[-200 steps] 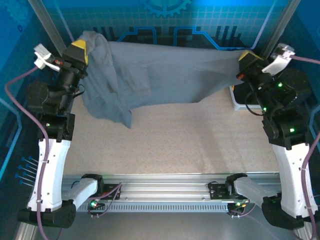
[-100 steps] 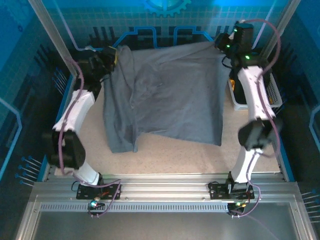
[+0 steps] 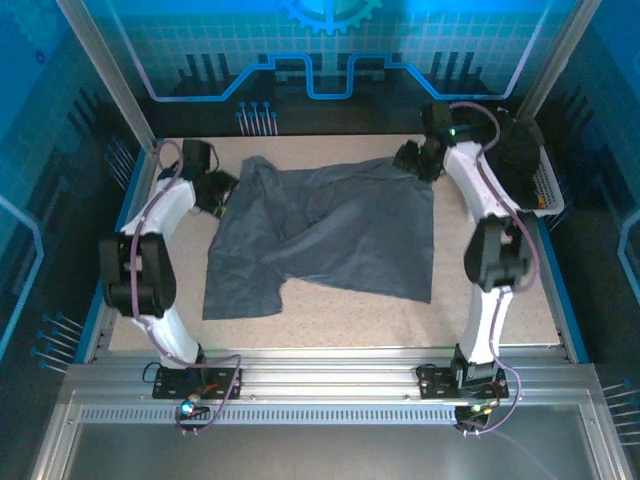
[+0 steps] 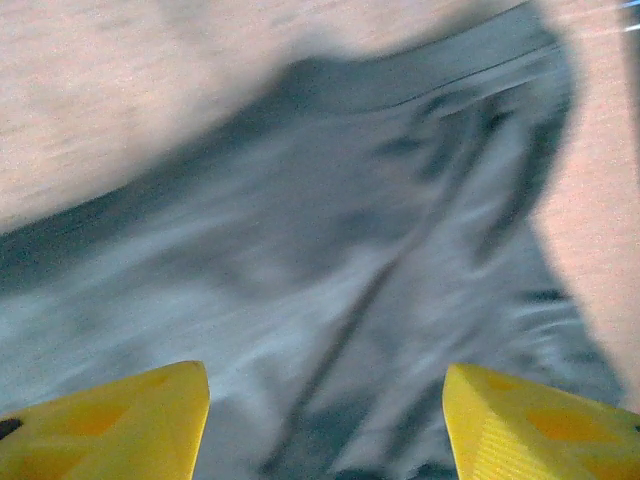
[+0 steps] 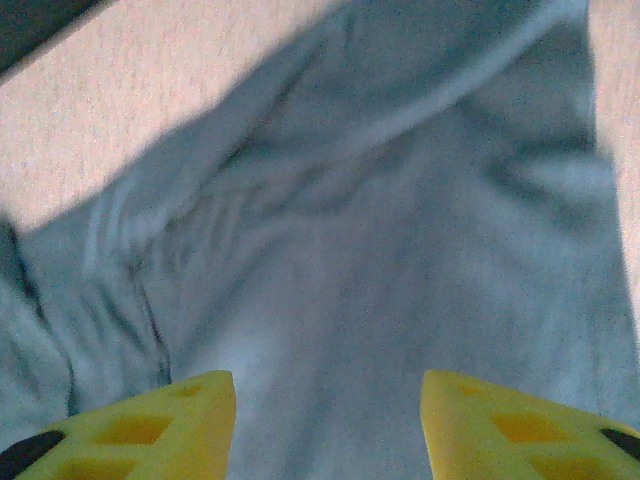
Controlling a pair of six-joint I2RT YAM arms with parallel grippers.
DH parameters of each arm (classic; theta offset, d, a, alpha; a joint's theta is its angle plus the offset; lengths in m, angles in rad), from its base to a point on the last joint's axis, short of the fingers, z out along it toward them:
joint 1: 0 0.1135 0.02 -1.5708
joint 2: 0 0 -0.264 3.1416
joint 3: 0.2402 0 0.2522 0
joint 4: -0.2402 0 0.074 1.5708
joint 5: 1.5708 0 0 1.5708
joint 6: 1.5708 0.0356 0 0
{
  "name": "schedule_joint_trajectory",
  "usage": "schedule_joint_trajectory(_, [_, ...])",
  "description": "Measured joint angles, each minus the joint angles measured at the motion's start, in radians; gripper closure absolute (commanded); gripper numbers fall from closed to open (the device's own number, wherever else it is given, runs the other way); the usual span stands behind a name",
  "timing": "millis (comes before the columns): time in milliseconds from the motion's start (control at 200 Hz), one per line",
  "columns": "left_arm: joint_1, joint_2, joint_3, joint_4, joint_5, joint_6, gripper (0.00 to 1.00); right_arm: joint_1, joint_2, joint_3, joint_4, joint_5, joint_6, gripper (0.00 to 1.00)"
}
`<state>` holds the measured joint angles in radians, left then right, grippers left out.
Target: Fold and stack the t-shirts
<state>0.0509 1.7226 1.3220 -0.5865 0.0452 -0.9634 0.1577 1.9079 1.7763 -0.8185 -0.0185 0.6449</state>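
Note:
One slate-grey t-shirt (image 3: 330, 230) lies spread on the speckled table (image 3: 350, 315), rumpled along its left side. My left gripper (image 3: 218, 190) is at the shirt's far-left corner. Its yellow fingers (image 4: 110, 425) stand wide apart just above the wrinkled cloth (image 4: 330, 250), with nothing clamped between them. My right gripper (image 3: 412, 160) hovers at the far-right corner. It is open too, and its fingertips (image 5: 520, 425) straddle smoother cloth (image 5: 400, 250). The motion blur is strong in the left wrist view.
A white mesh basket (image 3: 548, 195) with something dark in it stands against the right wall, beside the right arm. Bare tabletop runs along the near edge in front of the shirt. Blue walls close the back and both sides.
The shirt hung stretched in the air between both shut grippers. The arms carried it toward the near side and lowered it, both grippers opened, and it now lies flat.

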Motion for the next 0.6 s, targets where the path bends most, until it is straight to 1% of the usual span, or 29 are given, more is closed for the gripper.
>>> schedule_joint_trajectory(65, [0.027, -0.06, -0.105, -0.044, -0.015, 0.026, 0.39, 0.03, -0.144, -0.186, 0.043, -0.008, 0.023, 0.47])
schedule_joint_trajectory(120, [0.058, -0.071, -0.16, -0.068, -0.024, 0.047, 0.41, 0.045, -0.243, -0.322, 0.092, -0.02, 0.039, 0.47])
schedule_joint_trajectory(215, [0.105, -0.031, -0.187, -0.101, -0.031, 0.088, 0.46, 0.051, -0.377, -0.552, 0.166, -0.05, 0.074, 0.47])
schedule_joint_trajectory(305, [0.119, 0.031, -0.179, -0.105, -0.032, 0.129, 0.48, 0.051, -0.436, -0.714, 0.187, -0.068, 0.096, 0.48])
schedule_joint_trajectory(430, [0.119, 0.094, -0.174, -0.108, -0.031, 0.161, 0.5, 0.045, -0.491, -0.864, 0.178, -0.081, 0.109, 0.48])
schedule_joint_trajectory(600, [0.119, 0.097, -0.174, -0.101, -0.015, 0.18, 0.5, 0.03, -0.52, -0.971, 0.169, -0.091, 0.143, 0.51])
